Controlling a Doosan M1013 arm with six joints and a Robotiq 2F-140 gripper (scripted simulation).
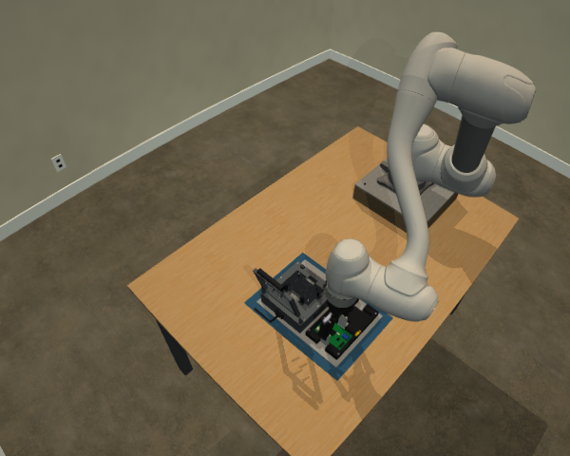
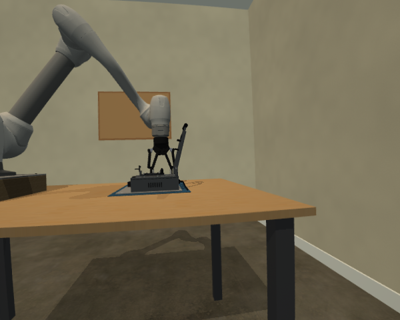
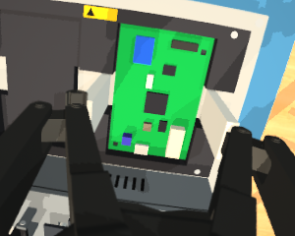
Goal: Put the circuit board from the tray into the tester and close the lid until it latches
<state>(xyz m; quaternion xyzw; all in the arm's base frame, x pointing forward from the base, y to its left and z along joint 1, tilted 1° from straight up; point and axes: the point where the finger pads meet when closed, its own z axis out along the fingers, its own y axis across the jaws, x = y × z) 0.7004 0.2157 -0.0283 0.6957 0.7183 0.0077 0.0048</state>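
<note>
The green circuit board [image 1: 340, 338] [image 3: 157, 86] lies face up in one pocket of the dark tray [image 3: 229, 64]. Its large white connector is at the end nearer the tester. My gripper [image 2: 163, 170] [image 3: 156, 96] is partly open and empty, pointing down. In the wrist view its fingers stand on either side of the board's long edges, beside the finger recesses, with a gap to the board. Fingertip depth cannot be told. The tester [image 1: 286, 313] [image 2: 155, 184] [image 3: 187, 188] stands beside the tray. Its lid [image 1: 277, 293] [image 2: 181, 148] stands open, tilted slightly back. The locating pins are not clear.
The tray's other pocket [image 3: 34, 54] holds no board. A yellow warning label [image 3: 100, 13] [image 1: 358, 332] is on the tray's edge. The tester and tray stand on a blue-bordered mat [image 1: 337, 373] [image 3: 285, 29] on the wooden table [image 1: 236, 236]. The raised lid stands close to the gripper in the exterior view.
</note>
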